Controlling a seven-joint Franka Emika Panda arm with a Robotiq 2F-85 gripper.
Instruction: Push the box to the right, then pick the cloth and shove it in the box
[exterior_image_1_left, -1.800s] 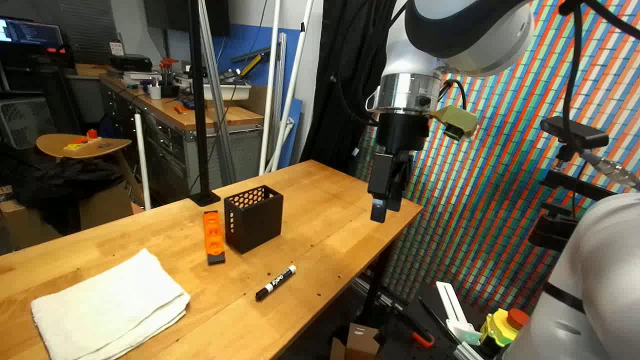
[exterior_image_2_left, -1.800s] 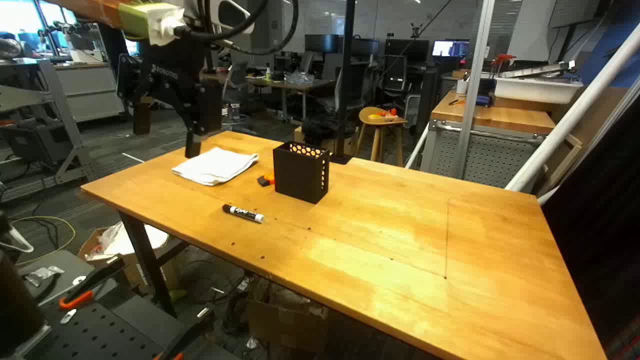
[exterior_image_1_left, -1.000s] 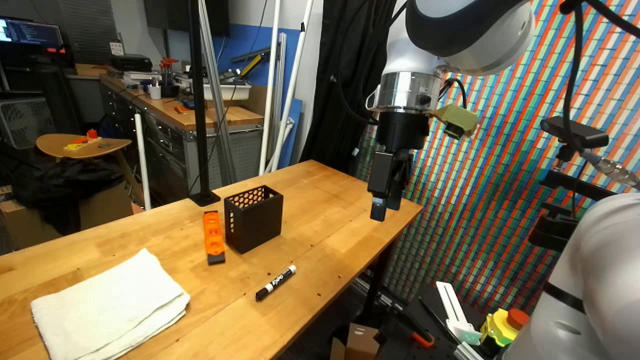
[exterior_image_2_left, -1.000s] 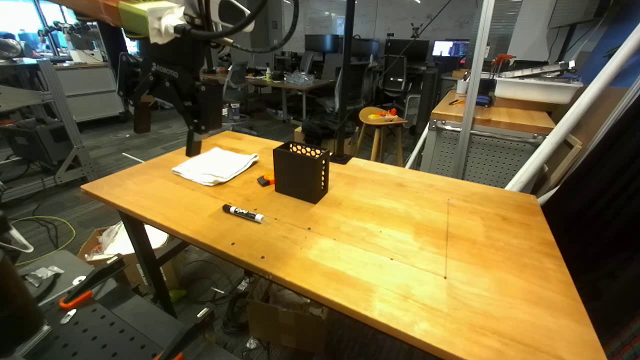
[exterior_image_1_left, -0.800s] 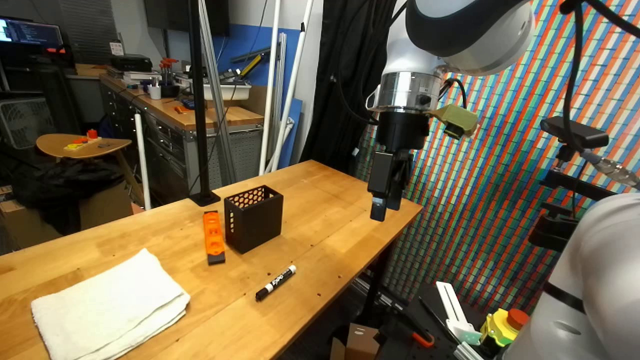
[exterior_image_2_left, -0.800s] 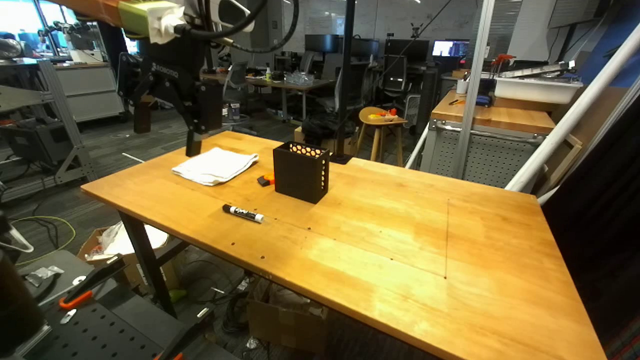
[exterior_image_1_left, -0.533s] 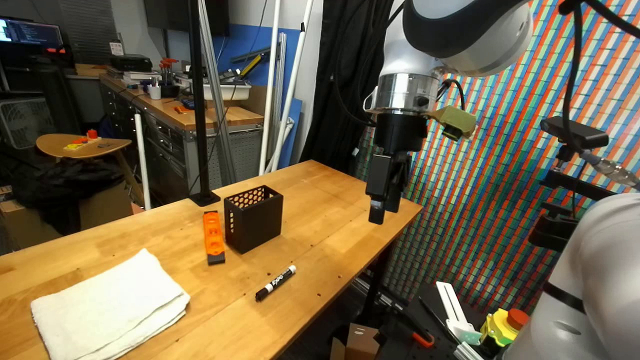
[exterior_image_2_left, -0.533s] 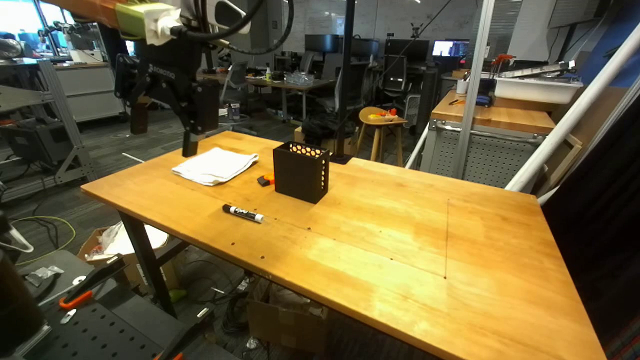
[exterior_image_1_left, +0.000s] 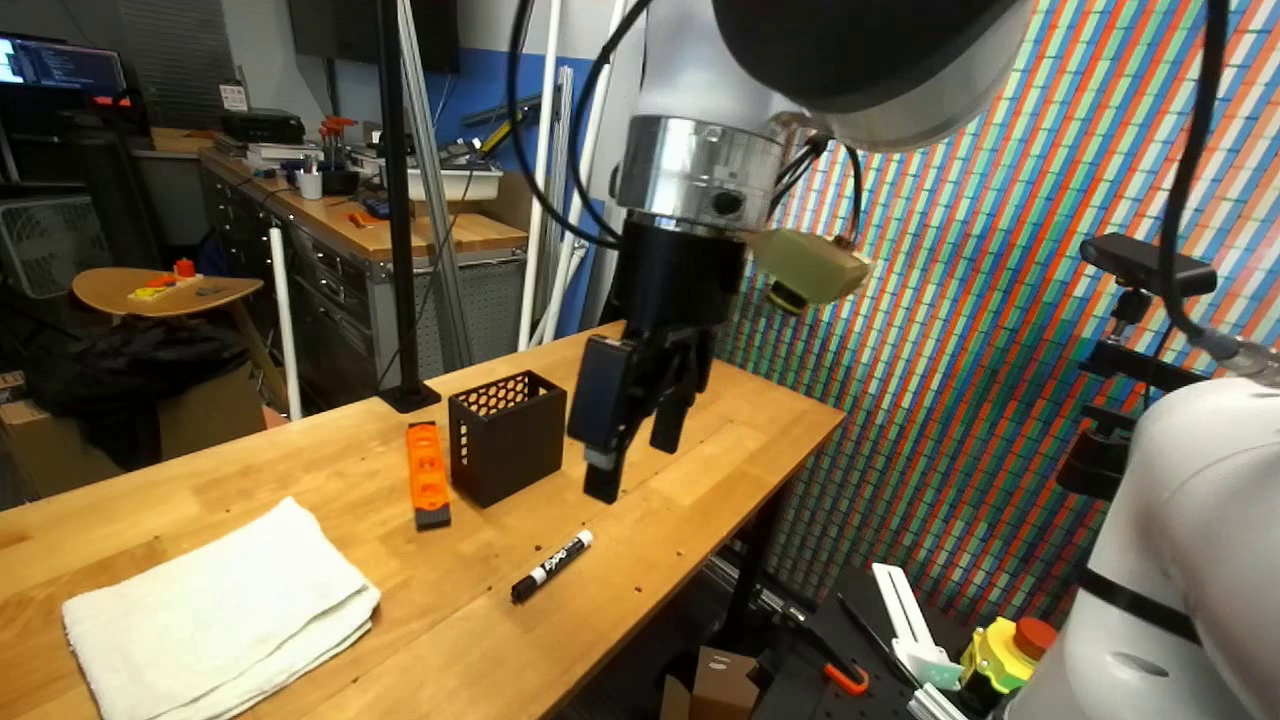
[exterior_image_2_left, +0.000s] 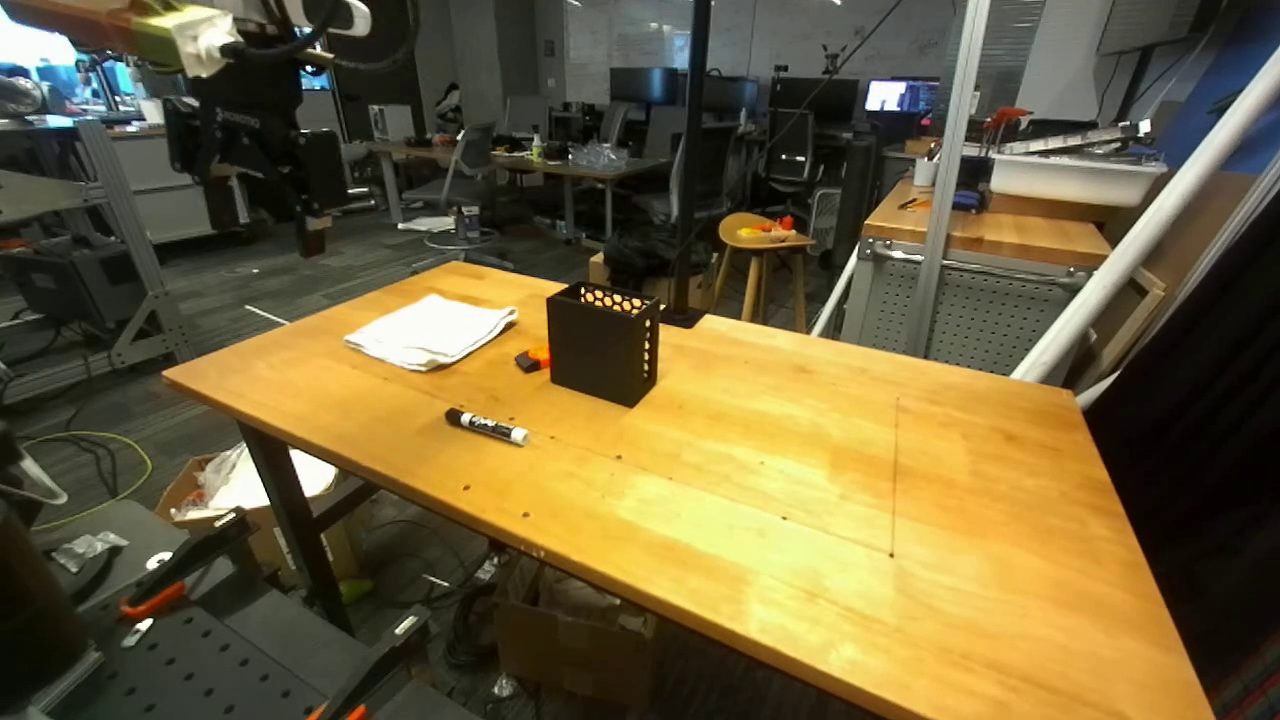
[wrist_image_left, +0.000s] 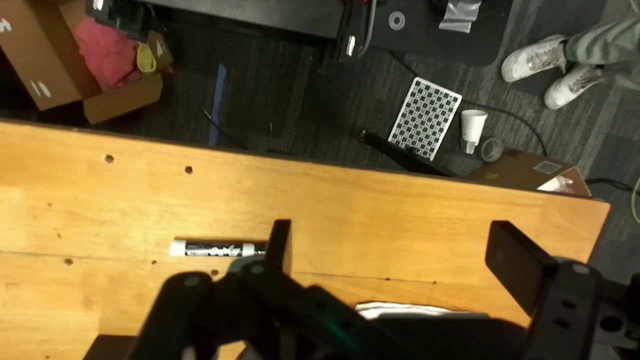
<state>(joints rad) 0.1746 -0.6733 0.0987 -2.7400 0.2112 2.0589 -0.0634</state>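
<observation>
The marker (exterior_image_1_left: 552, 566) on the surface (exterior_image_1_left: 745, 430) reads EXPO; lettering on the black housing (exterior_image_2_left: 245, 120) above the jaws is too blurred to read, and text on the screen (exterior_image_1_left: 60, 65) at the far left is too small. In that exterior view the arm (exterior_image_1_left: 870, 60) reaches in from the right and bends down at the wrist (exterior_image_1_left: 695, 170), tilted slightly, the jaws pointing down above the surface, right of the black box (exterior_image_1_left: 508, 440). The jaws are released, fingers (wrist_image_left: 278, 247) spread wide. The black box stands upright, open top up; in both exterior views an orange bar (exterior_image_1_left: 428, 475) is just to its left, the marker nearer, and the folded cloth (exterior_image_1_left: 215, 610) lies flat farther left, apart from it.
</observation>
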